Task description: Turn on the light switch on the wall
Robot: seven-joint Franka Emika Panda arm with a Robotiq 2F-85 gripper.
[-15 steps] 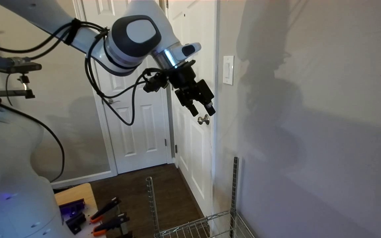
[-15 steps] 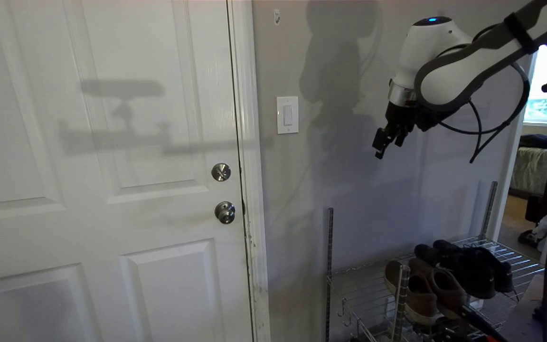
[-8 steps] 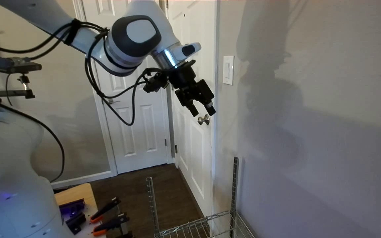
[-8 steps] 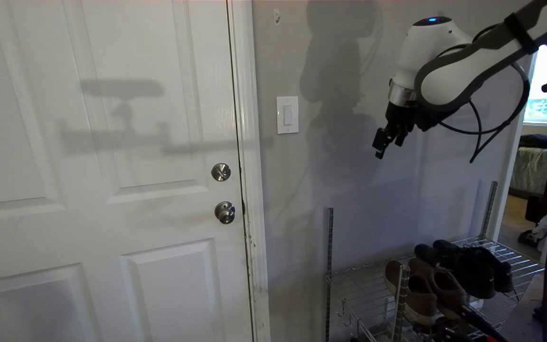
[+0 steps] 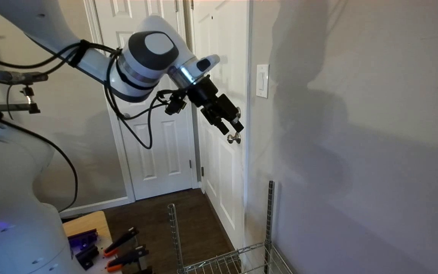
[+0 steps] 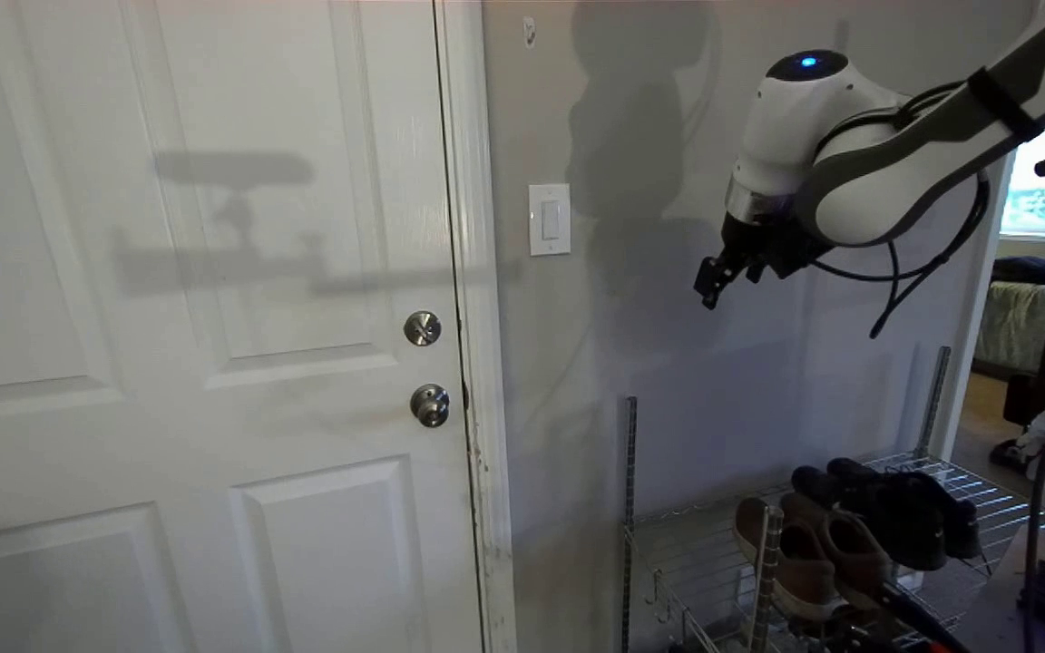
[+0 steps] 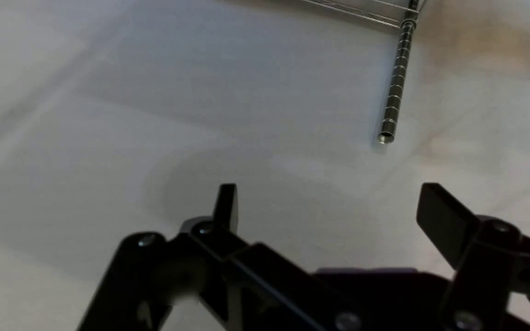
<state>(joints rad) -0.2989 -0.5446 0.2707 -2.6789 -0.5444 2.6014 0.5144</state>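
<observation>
The jaws are standing wide apart, their black fingertips point(image 7: 446, 225) facing each other in the wrist view and holding nothing. Past the gap the light grey-white wall point(image 7: 200, 105) is showing, and a ribbed metal post point(image 7: 396, 80) is running through the upper right of that view. The white arm point(image 6: 849, 199) is pointing the jaws down at a slant, and in both exterior views they are hanging well apart from the light switch point(image 6: 550, 219) and lower in the picture. That switch, a white upright plate, is sitting on the wall near the frame point(image 6: 482, 317) of a panelled door point(image 6: 187, 426) (whether it is set on or off, I cannot tell). A broad shadow point(image 6: 631, 150) is falling on the wall just beside the plate. On the door a round knob point(image 6: 430, 405) is shining below a lock point(image 6: 422, 328). Lower down, a wire rack point(image 6: 695, 549) is standing by the wall, and brown shoes point(image 6: 799, 580) and black shoes point(image 6: 903, 521) are resting on it. Near the foot of the arm in an exterior view, a wooden bench point(image 5: 89, 224) is holding two black-and-orange clamps point(image 5: 127, 257) at its edge.
</observation>
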